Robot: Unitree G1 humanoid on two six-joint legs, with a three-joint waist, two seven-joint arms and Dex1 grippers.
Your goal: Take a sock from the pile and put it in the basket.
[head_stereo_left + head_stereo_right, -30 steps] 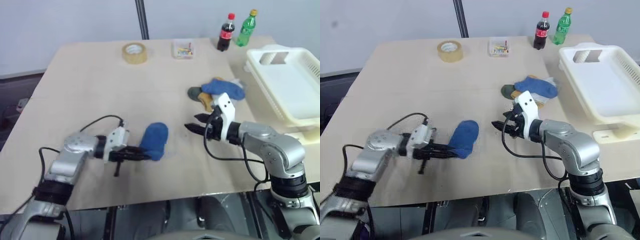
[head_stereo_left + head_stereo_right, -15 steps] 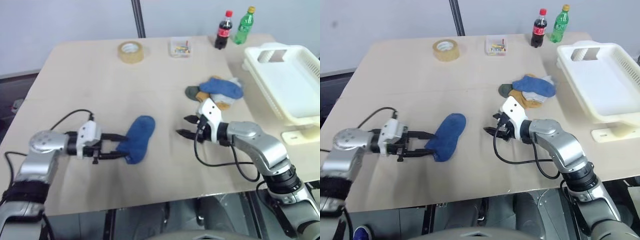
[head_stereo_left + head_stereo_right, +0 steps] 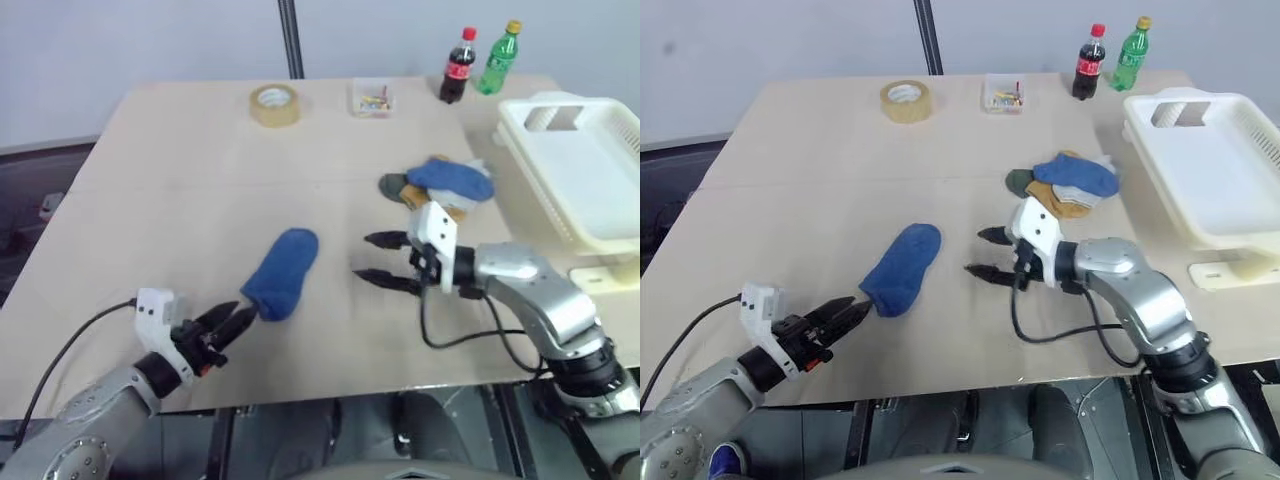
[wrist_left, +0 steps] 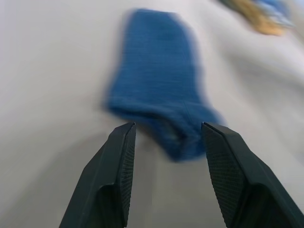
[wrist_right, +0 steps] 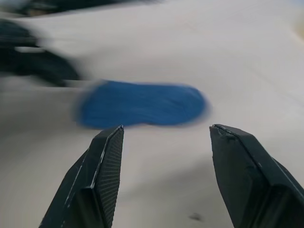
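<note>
The sock [image 3: 280, 273] is seen flat on the table [image 3: 180, 180], alone, well apart from the pile [image 3: 438, 184] and from the basket [image 3: 580, 170], which is at the table's right edge. Its long axis is laid diagonally: toe end up toward the far right, cuff end down toward the near left

The left gripper [image 3: 232, 322] is placed just beside the cuff end, at the near-left, pointed along the sock's length; its fingers are parted and nothing is held between them. In the left wrist view the cuff is seen just past the two fingertips [image 4: 124, 137], apart from them, not touched

The right gripper [image 3: 378, 258] is held to the right of the sock, pointed left at its side, jaws spread wide, empty. A bare strip of table is seen between its tips and the sock, so it is judged a bit farther off than the left one

Judged: the left is nearer to the sock, but the basket is on the right side, so the right arm is better placed for the carry. A grasp across the short axis is called for; approach from the right meets the sock broadside
</note>
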